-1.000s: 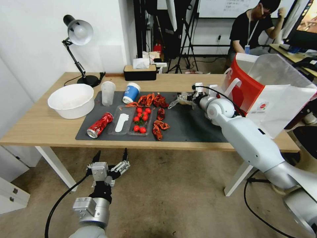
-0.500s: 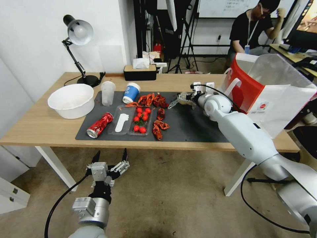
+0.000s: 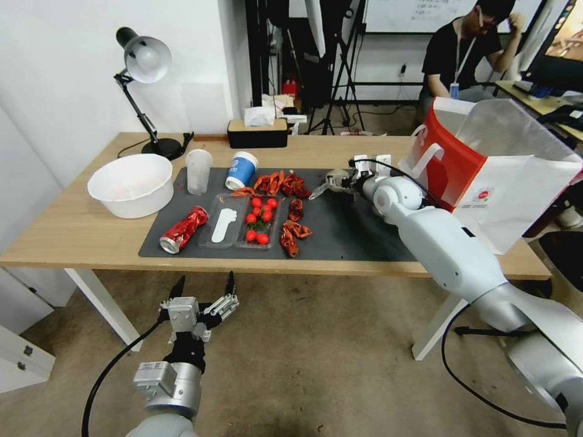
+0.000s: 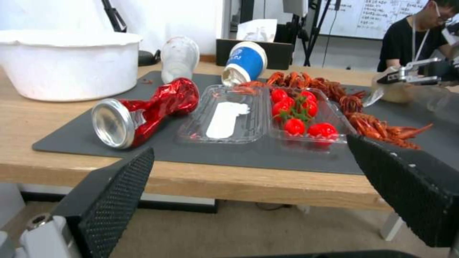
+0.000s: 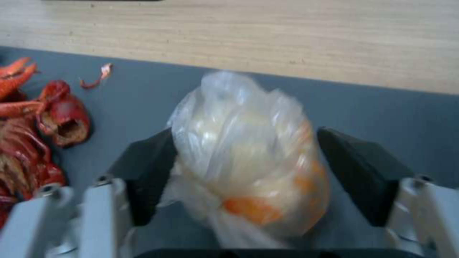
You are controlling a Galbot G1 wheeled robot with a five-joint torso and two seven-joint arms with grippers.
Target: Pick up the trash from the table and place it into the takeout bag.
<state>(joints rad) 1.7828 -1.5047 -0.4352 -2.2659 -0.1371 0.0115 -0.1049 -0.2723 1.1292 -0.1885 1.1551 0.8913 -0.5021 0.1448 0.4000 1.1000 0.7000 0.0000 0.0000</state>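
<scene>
since a second ago the right arm has drawn its elbow in and slid its right claw (image 3: 333, 180) a little toward the far side of the dark grey rectangular mat (image 3: 358, 233), while the rest of the long light-wood desk (image 3: 73, 230) looks unchanged. that claw now straddles a small clear wrapped bundle (image 5: 249, 154), a crumpled plastic bag with pale and orange contents; the two black pads sit on either side of it, one seemingly touching the film and the other just off it, so the fingers read as apart and not yet clamped, though the blur makes contact hard to judge. the bundle lies on the mat between the red crayfish shells (image 3: 290, 206) and the large white-and-red paper takeout bag (image 3: 486, 164) standing at the desk's right end. it looks light, soft and slippery: the film would likely give and slide under pressure, so a hold across its thick middle, where the pads already line up, seems safer than pinching a loose tail. the left claw (image 3: 203, 291) hangs parked below the desk's near edge, fingers spread wide and holding nothing, facing the crushed red drink can (image 4: 143, 113).
</scene>
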